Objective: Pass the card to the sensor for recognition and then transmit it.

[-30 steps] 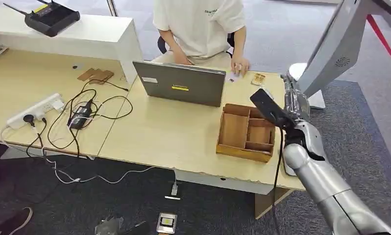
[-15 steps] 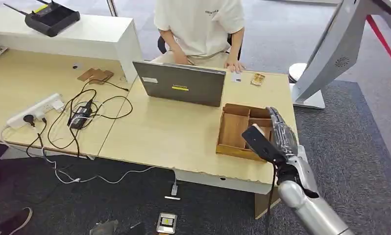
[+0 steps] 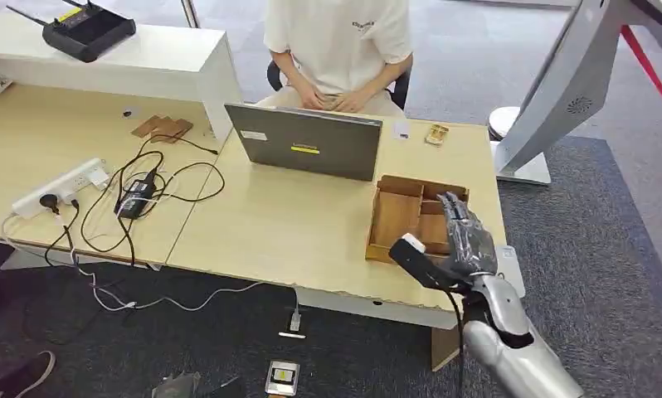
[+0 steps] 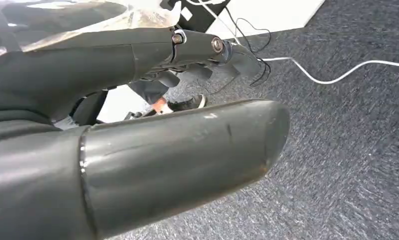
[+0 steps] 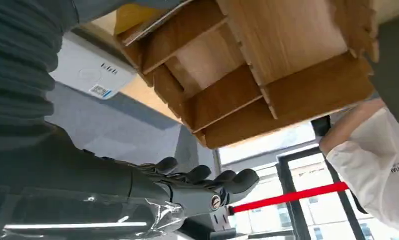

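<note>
R hand empty over tray; card already passed to the person.

R hand (image 3: 464,240) hovers w/ fingers straight and spread, holding nothing, above the near-right corner of the wooden tray (image 3: 394,220) at the desk (image 3: 278,224) edge. The white sensor (image 5: 90,75) lies just beside the hand, on its outer side. The card (image 3: 401,129) (small white slip, I take it) lies flat on the desk well beyond the fingertips, past the tray, near the person (image 3: 338,41) seated behind the laptop (image 3: 307,143). L hand (image 4: 152,150) hangs over the carpet, fingers loose, nothing in it. Step: drawing back after the handover, approx. Next move prob. is just to settle the empty hand near the tray's near-right corner.
</note>
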Controlling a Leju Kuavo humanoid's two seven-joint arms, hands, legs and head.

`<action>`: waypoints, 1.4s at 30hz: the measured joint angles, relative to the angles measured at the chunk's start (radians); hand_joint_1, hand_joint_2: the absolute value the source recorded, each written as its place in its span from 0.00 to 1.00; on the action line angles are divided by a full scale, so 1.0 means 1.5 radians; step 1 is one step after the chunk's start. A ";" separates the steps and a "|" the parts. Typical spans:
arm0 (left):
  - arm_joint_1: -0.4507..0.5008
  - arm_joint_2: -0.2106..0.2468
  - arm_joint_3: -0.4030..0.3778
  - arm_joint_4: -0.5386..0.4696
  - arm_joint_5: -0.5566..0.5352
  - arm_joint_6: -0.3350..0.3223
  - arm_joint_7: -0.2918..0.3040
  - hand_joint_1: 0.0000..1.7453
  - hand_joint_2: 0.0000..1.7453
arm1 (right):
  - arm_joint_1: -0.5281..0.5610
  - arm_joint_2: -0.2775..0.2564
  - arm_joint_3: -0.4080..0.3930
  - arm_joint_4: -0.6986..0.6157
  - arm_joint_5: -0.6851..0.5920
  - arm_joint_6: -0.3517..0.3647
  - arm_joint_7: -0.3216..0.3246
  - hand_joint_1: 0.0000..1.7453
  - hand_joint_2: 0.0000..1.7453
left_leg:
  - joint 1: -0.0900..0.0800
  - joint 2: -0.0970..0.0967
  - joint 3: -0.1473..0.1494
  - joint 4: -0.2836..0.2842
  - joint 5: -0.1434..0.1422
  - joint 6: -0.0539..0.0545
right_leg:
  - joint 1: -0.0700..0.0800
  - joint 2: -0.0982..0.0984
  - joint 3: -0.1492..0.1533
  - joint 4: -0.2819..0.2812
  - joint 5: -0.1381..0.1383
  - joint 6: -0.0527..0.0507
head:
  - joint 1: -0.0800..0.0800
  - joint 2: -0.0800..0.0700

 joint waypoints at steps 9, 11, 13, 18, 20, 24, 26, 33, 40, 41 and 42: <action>0.000 0.000 0.000 0.000 0.000 0.001 0.004 0.00 0.00 | 0.014 -0.002 -0.001 0.025 0.021 0.014 0.002 0.00 1.00 | 0.000 0.000 0.000 0.000 0.000 0.000 | 0.000 0.000 0.000 0.000 0.000 0.000 | 0.000 0.000; 0.000 0.000 0.000 0.000 0.001 0.001 0.005 0.00 0.00 | 0.020 -0.003 -0.005 0.035 0.019 0.016 0.001 0.00 1.00 | 0.000 0.000 0.000 0.000 0.000 0.000 | 0.000 0.000 0.000 0.000 0.000 0.000 | 0.000 0.000; 0.001 0.000 0.000 0.000 0.002 0.003 0.007 0.00 0.00 | 0.025 -0.004 -0.007 0.041 0.017 0.017 0.000 0.00 1.00 | 0.000 0.000 0.000 0.000 0.000 0.000 | 0.000 0.000 0.000 0.000 0.000 0.000 | 0.000 0.000; 0.003 0.000 0.000 0.000 0.002 0.005 0.007 0.00 0.00 | 0.030 -0.005 -0.013 0.054 0.016 0.018 -0.003 0.00 1.00 | 0.000 0.000 0.000 0.000 0.000 0.000 | 0.000 0.000 0.000 0.000 0.000 0.000 | 0.000 0.000; 0.003 0.000 0.000 0.000 0.002 0.005 0.007 0.00 0.00 | 0.031 -0.005 -0.014 0.058 0.016 0.018 -0.003 0.00 1.00 | 0.000 0.000 0.000 0.000 0.000 0.000 | 0.000 0.000 0.000 0.000 0.000 0.000 | 0.000 0.000; 0.004 0.000 0.000 0.000 0.002 0.005 0.007 0.00 0.00 | 0.031 -0.005 -0.017 0.066 0.016 0.019 -0.003 0.00 1.00 | 0.000 0.000 0.000 0.000 0.000 0.000 | 0.000 0.000 0.000 0.000 0.000 0.000 | 0.000 0.000; 0.004 0.000 0.000 0.000 0.002 0.005 0.007 0.00 0.00 | 0.032 -0.005 -0.017 0.069 0.016 0.019 -0.003 0.00 1.00 | 0.000 0.000 0.000 0.000 0.000 0.000 | 0.000 0.000 0.000 0.000 0.000 0.000 | 0.000 0.000; 0.006 0.000 0.001 0.000 0.006 0.010 0.008 0.00 0.00 | 0.031 0.002 -0.027 0.088 0.027 -0.028 -0.014 0.00 1.00 | 0.000 0.000 0.000 0.000 0.000 0.000 | 0.000 0.000 0.000 0.000 0.000 0.000 | 0.000 0.000; 0.009 0.000 0.001 0.000 0.009 0.012 0.005 0.00 0.00 | 0.024 0.016 -0.050 0.133 0.021 -0.099 -0.035 0.00 1.00 | 0.000 0.000 0.000 0.000 0.000 0.000 | 0.000 0.000 0.000 0.000 0.000 0.000 | 0.000 0.000; 0.009 0.000 0.001 0.000 0.009 0.012 0.005 0.00 0.00 | 0.021 0.018 -0.052 0.139 0.019 -0.106 -0.037 0.00 1.00 | 0.000 0.000 0.000 0.000 0.000 0.000 | 0.000 0.000 0.000 0.000 0.000 0.000 | 0.000 0.000; 0.009 0.000 0.001 0.000 0.009 0.012 0.005 0.00 0.00 | 0.020 0.019 -0.054 0.144 0.017 -0.111 -0.040 0.00 1.00 | 0.000 0.000 0.000 0.000 0.000 0.000 | 0.000 0.000 0.000 0.000 0.000 0.000 | 0.000 0.000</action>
